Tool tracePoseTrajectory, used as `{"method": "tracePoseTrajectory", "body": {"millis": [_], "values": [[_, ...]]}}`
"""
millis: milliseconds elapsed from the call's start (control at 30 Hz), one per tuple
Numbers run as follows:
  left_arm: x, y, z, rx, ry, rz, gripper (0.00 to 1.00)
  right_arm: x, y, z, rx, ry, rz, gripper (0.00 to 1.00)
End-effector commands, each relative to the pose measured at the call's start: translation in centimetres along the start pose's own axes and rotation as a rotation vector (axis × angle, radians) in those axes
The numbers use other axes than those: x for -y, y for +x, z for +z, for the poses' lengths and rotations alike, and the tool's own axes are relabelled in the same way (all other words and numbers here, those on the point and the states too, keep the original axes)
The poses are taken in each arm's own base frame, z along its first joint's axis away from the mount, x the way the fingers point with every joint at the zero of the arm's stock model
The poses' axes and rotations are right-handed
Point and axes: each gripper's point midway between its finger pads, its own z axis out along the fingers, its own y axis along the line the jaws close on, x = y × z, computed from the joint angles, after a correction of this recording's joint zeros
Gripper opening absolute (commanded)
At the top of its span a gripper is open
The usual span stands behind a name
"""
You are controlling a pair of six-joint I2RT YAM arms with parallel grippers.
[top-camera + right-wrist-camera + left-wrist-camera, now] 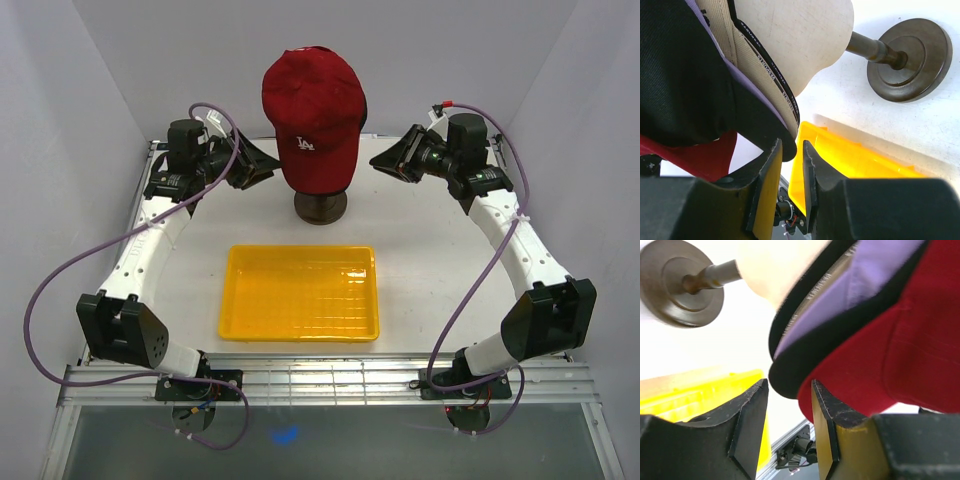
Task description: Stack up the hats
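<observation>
The hats sit stacked on the cream mannequin head (318, 180), with the red "LA" cap (310, 110) outermost. From below, the left wrist view shows the red cap (890, 350) over a black cap edge (790, 375) and a lavender cap (870, 275). My left gripper (266, 166) is just left of the stack and open (790, 407), with the red brim above its right finger and nothing between the jaws. My right gripper (380, 160) is just right of the stack. Its jaws stand narrowly open (792, 157) under the black cap rim (685, 80), with the gap empty.
A yellow tray (300, 292) lies in front of the stand, between both arms. The mannequin's round dark base (320, 207) stands on the white table. White walls close in the back and sides.
</observation>
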Motion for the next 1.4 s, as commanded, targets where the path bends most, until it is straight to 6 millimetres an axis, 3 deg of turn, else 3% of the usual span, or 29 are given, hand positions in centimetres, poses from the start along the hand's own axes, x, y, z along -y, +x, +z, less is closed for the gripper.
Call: {"method": "tracePoseTrajectory", "body": {"millis": [0,233,467,600,867,1033,1133,1367], "values": [[-0.4,-0.3,-0.4,0.023,-0.029,0.013,0.51,-1.2,-0.7,-0.5,0.028,-0.022,-0.044,0.29],[1.1,-0.9,-1.1,0.044,-0.002,0.046,0.51,-1.2,-0.6,-0.8,0.033,-0.019,-0.041,0.30],[3.8,-3.4,-3.3,0.141,-0.015,0.111,0.52,-2.7,-3.1,-2.7,0.099,-0.017,-0.059,0.34],[5.6,-4.9,-4.8,0.212,-0.016,0.143,0.52,-5.3,-4.8,-3.9,0.148,-0.060,-0.090,0.39],[9.7,-7.1,-6.9,0.318,0.065,0.174,0.53,-13.0,-8.8,-6.9,0.280,-0.221,-0.216,0.51],[12.2,-8.1,-7.5,0.366,0.159,0.193,0.53,-16.5,-10.1,-6.6,0.300,-0.405,-0.241,0.53],[13.0,-8.6,-7.0,0.369,0.203,0.194,0.54,-17.1,-10.8,-5.7,0.277,-0.445,-0.233,0.53],[14.4,-9.4,-6.4,0.387,0.288,0.199,0.54,-16.5,-11.5,-3.5,0.236,-0.490,-0.189,0.53]]}}
